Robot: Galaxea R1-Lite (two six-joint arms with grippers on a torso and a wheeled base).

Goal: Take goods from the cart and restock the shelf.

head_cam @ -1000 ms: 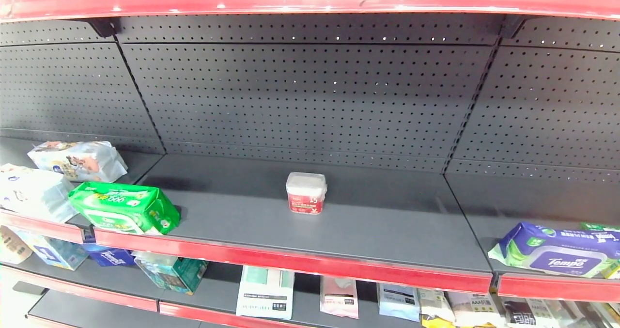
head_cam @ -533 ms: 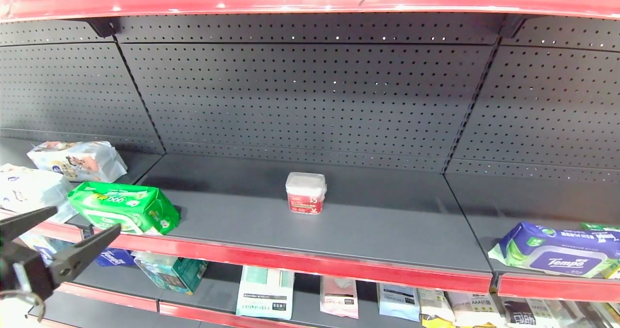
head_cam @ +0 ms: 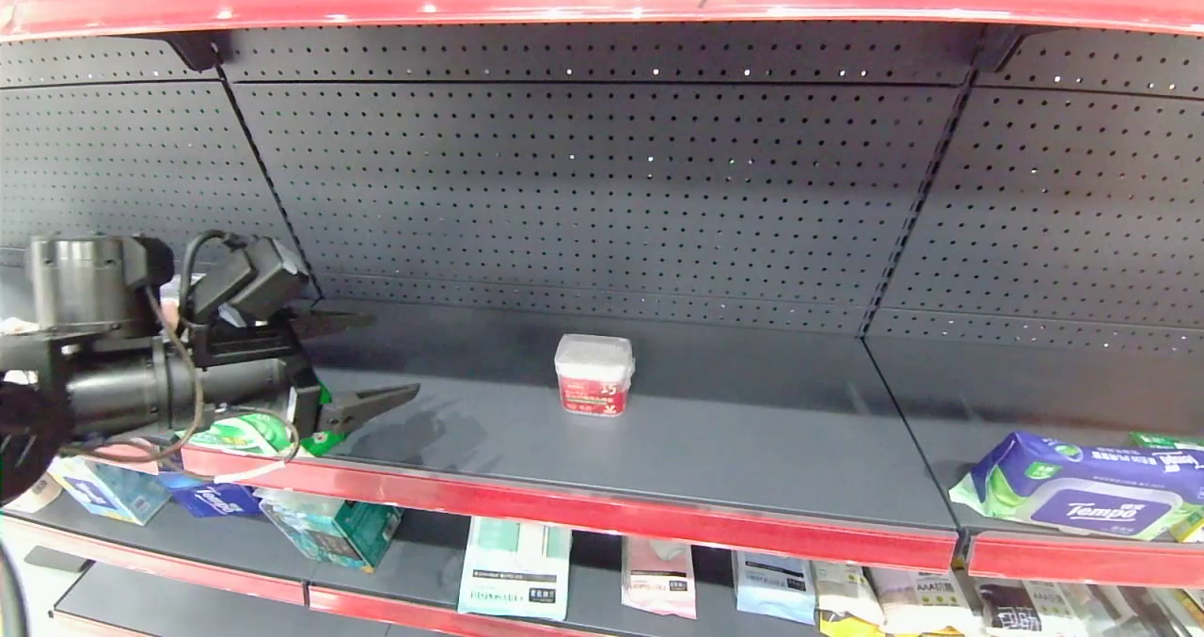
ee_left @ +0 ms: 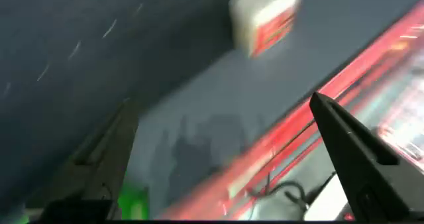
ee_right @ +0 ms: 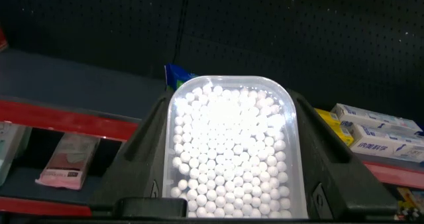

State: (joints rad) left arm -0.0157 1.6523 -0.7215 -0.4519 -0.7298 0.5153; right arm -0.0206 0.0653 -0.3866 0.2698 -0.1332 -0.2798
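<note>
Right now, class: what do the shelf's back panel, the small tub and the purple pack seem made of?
Back panel: probably painted metal, matte dark grey, with regular punched holes. Small tub: likely plastic, translucent whitish lid, red label. Purple pack: soft plastic film, glossy and creased, with a stiffer-looking flap on top.

Holds the left gripper [head_cam: 395, 353] level at the left of the scene, forearm horizontal, with fingers [head_cam: 367, 400] spread wide and pointing right. Clamps the right gripper [ee_right: 230, 98] on a clear tub [ee_right: 232, 164] of white beads, a dark finger against each side.
</note>
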